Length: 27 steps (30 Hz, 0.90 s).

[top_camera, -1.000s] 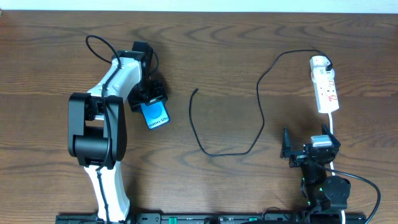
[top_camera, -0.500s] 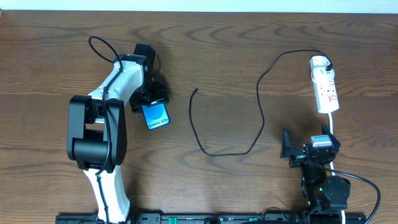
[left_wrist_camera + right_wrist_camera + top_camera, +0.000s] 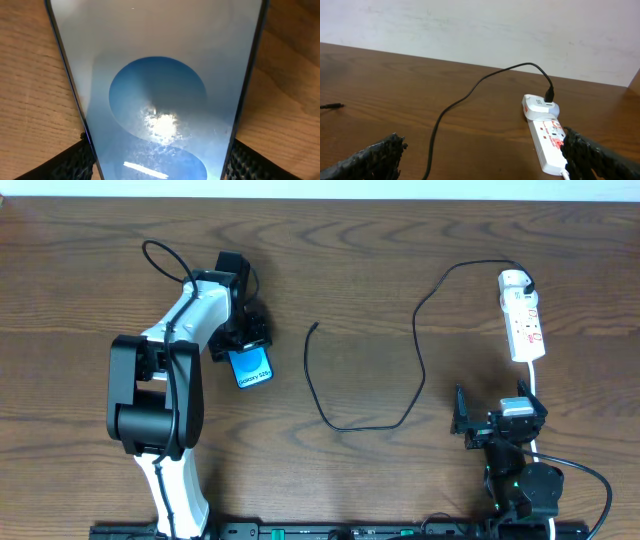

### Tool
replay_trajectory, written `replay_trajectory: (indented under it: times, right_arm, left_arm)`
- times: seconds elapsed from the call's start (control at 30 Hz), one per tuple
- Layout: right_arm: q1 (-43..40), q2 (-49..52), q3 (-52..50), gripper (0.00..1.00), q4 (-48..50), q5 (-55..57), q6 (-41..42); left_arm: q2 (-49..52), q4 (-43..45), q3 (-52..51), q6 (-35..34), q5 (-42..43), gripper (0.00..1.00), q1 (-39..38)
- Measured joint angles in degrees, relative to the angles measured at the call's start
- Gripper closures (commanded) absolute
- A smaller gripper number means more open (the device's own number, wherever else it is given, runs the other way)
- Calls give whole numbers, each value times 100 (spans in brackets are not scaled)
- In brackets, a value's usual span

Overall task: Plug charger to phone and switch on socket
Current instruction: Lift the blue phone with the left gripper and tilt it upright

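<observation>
The left tool [image 3: 242, 340] pinches the phone [image 3: 252, 368] by its edges, one end jutting free beyond its fingers, likely for the charger [image 3: 315, 328]; the right tool [image 3: 498, 416] gapes empty, the socket [image 3: 524, 320] ahead.

One phone [image 3: 253, 367] is counted. One thin black charger cable [image 3: 415, 370] is seen, with one connector tip [image 3: 314, 328] at its free end. One white power strip [image 3: 523, 320] is counted, with one white adapter [image 3: 513, 279] at its far end and one white cord [image 3: 537, 380] at the other. Two robot arms are counted, the left arm [image 3: 170, 370] and the right arm [image 3: 510, 450]. Two dark fingers [image 3: 75, 160] are shown in each wrist view. One wooden worktop [image 3: 380, 260] is counted.
</observation>
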Motion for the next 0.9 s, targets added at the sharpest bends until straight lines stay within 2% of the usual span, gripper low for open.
replay_trajectory:
  times: [0.37,0.67,0.9]
  right_arm:
    - [0,0,0,1,0,0,2]
    - [0,0,0,1,0,0,0]
    - [0,0,0,1,0,0,2]
  left_arm:
    - [0,42,-15,-57,-7,8,-26]
    - [-20,138,-42,-111,-4,8,-28]
    - [-164,610,-269,-208,-61,8,-26]
